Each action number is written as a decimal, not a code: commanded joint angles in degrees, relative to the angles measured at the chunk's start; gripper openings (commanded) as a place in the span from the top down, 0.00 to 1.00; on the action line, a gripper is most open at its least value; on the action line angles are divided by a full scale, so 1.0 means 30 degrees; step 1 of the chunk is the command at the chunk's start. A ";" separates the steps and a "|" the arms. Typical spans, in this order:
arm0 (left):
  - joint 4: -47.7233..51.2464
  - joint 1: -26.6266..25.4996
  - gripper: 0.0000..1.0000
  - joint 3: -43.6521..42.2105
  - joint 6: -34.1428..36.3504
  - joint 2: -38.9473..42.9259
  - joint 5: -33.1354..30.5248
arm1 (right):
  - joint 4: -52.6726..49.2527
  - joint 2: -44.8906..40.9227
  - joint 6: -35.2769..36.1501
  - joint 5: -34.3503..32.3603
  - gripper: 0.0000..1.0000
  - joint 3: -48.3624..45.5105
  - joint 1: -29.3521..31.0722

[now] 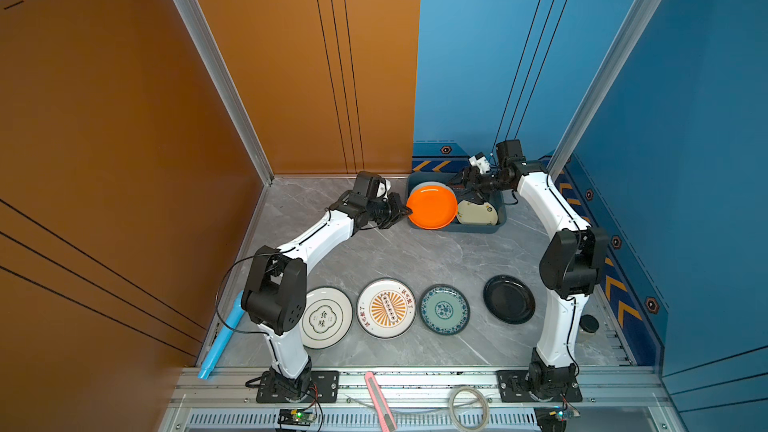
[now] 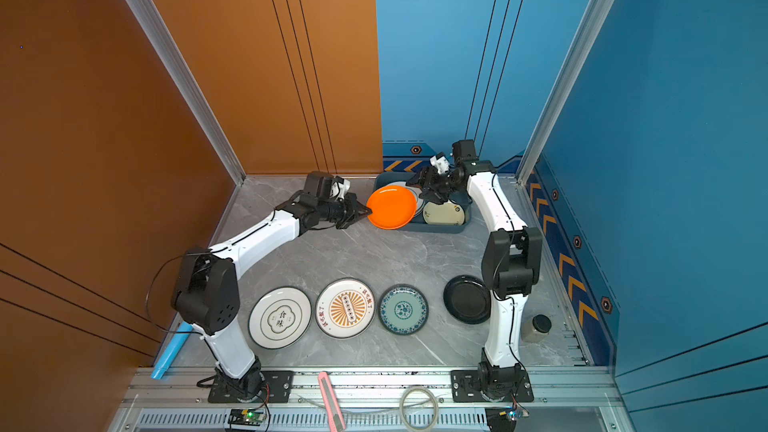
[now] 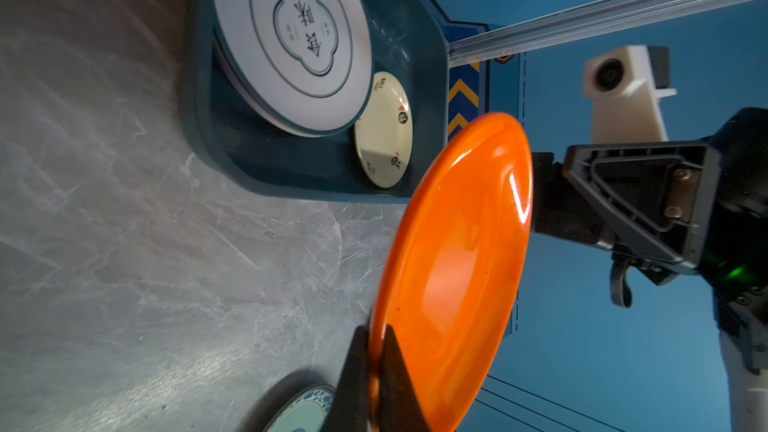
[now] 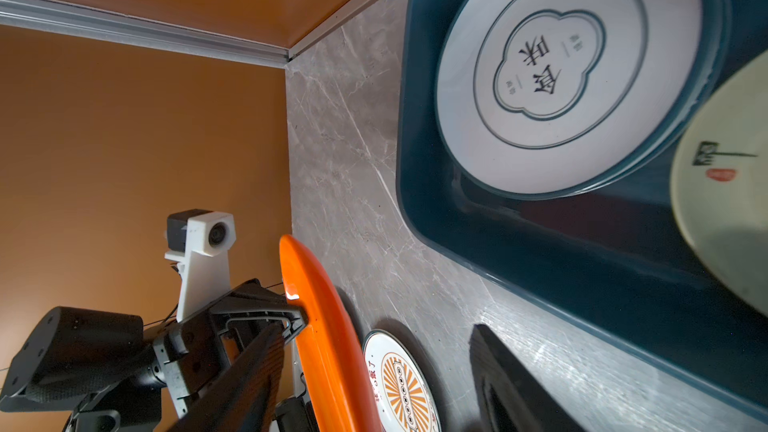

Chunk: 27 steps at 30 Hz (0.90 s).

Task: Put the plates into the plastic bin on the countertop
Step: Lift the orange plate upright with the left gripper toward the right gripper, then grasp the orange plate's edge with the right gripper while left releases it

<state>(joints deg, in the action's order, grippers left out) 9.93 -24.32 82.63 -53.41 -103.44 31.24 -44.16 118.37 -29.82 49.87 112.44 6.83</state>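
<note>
My left gripper (image 1: 407,213) (image 3: 376,367) is shut on the rim of an orange plate (image 1: 432,206) (image 3: 457,263), which it holds tilted above the left end of the dark teal plastic bin (image 1: 457,229) (image 3: 415,35). My right gripper (image 1: 464,189) (image 4: 380,328) hangs open over the bin, its jaws apart on either side of the orange plate's far edge (image 4: 324,347). Inside the bin lie a white quatrefoil plate (image 4: 569,76) and a small cream plate (image 1: 478,213). On the countertop (image 1: 415,255) sit quatrefoil (image 1: 324,317), sunburst (image 1: 386,308), teal-patterned (image 1: 444,309) and black (image 1: 509,299) plates.
A blue tube (image 1: 220,334) lies along the left edge. A small jar (image 2: 538,328) stands by the right arm's base. A pink cutter (image 1: 380,401) and a cable coil (image 1: 469,407) rest on the front rail. Walls close the back and both sides.
</note>
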 commanded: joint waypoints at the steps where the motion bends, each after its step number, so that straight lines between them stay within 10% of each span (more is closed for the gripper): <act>1: 0.0811 0.0103 1.00 0.1270 0.0459 -0.0841 0.1213 | 0.0713 0.0710 -0.0370 0.0922 0.29 0.0488 0.0412; 27: 0.3066 0.0459 0.98 0.4796 0.1176 -0.3528 0.0962 | 0.1438 0.0264 -0.0607 0.1572 0.99 -0.1383 0.1232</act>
<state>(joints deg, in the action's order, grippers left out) 17.15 -22.76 94.83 -52.90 -113.27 34.76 -39.81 120.53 -31.59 53.82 109.30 9.65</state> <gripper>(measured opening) 0.071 0.132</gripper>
